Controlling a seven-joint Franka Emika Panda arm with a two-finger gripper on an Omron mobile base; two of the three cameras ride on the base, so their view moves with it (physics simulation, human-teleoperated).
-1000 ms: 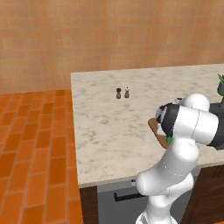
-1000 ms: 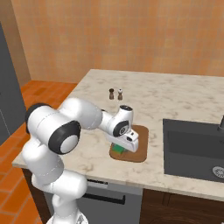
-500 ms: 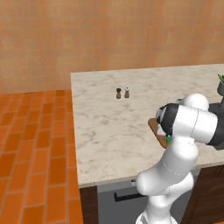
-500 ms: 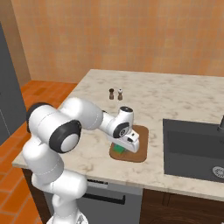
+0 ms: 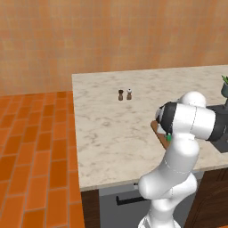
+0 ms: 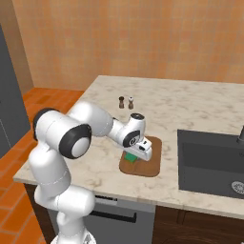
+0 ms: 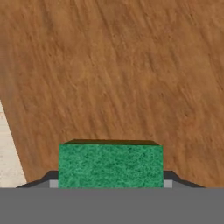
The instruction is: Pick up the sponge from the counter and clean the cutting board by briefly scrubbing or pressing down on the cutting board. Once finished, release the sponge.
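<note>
The brown wooden cutting board lies on the beige marbled counter, close to its front edge. My gripper is down on the board's left part, shut on the green sponge. In the hand view the sponge sits between my two fingertips, held against the wood grain of the board, with a sliver of counter at the left. From the left base view my arm hides most of the board; a small bit of green sponge shows beside it.
Two small shakers stand behind the board toward the wall. A dark sink basin is sunk into the counter to the right, with a faucet at its far side. A potted plant stands at the right. Orange tiled floor lies to the left.
</note>
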